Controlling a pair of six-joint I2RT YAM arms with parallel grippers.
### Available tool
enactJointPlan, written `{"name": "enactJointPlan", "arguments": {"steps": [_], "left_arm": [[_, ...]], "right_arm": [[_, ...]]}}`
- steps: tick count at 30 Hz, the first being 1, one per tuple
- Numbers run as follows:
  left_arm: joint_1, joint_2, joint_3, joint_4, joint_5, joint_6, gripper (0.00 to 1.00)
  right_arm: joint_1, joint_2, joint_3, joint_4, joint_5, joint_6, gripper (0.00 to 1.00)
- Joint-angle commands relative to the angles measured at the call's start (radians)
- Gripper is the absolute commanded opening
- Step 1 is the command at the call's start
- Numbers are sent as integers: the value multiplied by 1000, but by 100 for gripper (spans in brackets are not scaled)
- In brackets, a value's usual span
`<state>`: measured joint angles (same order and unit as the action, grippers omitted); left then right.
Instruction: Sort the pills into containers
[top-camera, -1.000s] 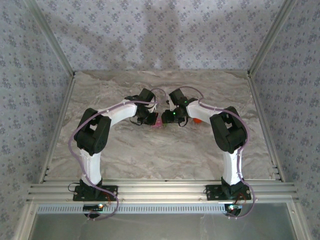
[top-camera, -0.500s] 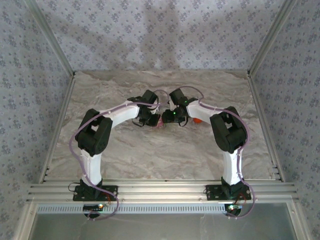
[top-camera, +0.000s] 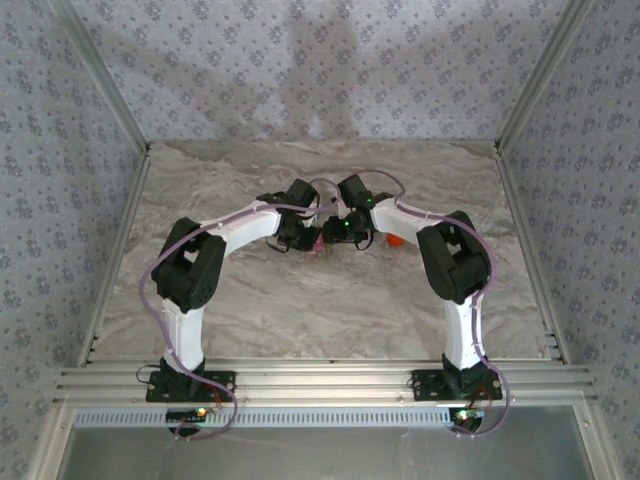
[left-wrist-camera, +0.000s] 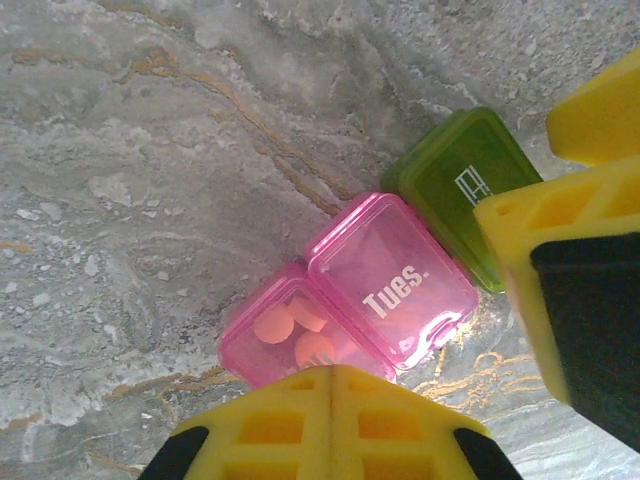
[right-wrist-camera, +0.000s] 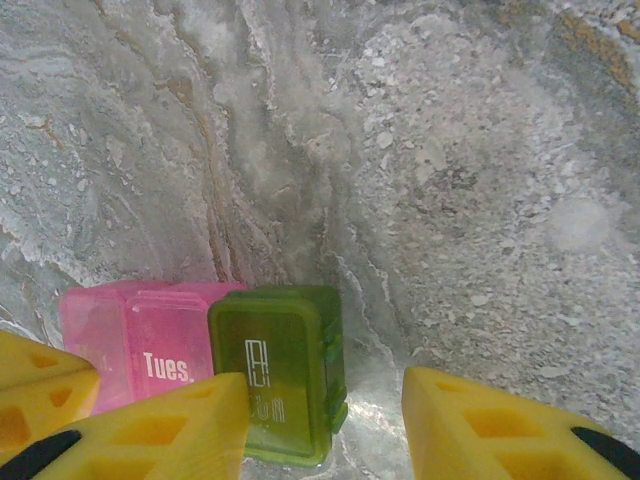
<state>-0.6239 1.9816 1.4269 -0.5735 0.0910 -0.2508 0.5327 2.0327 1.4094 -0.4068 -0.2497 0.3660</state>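
Note:
The containers (left-wrist-camera: 400, 270) lie on the marble table as a joined pink and olive-green row. The pink compartments are shut, the "Tues." lid (left-wrist-camera: 395, 280) down, and a few round orange pills (left-wrist-camera: 275, 322) rest inside. The green compartment (right-wrist-camera: 280, 370) has its lid down. My left gripper (left-wrist-camera: 332, 375) is shut, its tip just over the near edge of the pink compartments. My right gripper (right-wrist-camera: 325, 400) is open beside the green compartment, its left finger (right-wrist-camera: 160, 425) overlapping that lid's corner. In the top view both grippers meet over the containers (top-camera: 316, 246).
An orange bottle (top-camera: 396, 240) lies just right of the right wrist. Marble tabletop (top-camera: 330, 310) stretches around the containers. Patterned walls and aluminium rails (top-camera: 320, 380) bound the workspace.
The left gripper has edged slightly right toward the containers, and the right wrist has shifted a little left. Both keep the same jaw state.

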Motion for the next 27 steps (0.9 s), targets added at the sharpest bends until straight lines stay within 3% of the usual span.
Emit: {"name": "enactJointPlan", "arguments": {"steps": [1,16,25,27], "left_arm": [[-2,28,25,-51,-42,27,0],[1,95,4,-31,-79,36,0],[20,-11,66,-31,-74,32,0],[32,-55,81,-11,-77,25,5]], "right_arm": [[4,56,11,-73,23,-19,46],[1,84,16,-80,17,-17,44],[-3,71,53,-109,4,-15,44],[-6,65,74,-123,7,-21,45]]}}
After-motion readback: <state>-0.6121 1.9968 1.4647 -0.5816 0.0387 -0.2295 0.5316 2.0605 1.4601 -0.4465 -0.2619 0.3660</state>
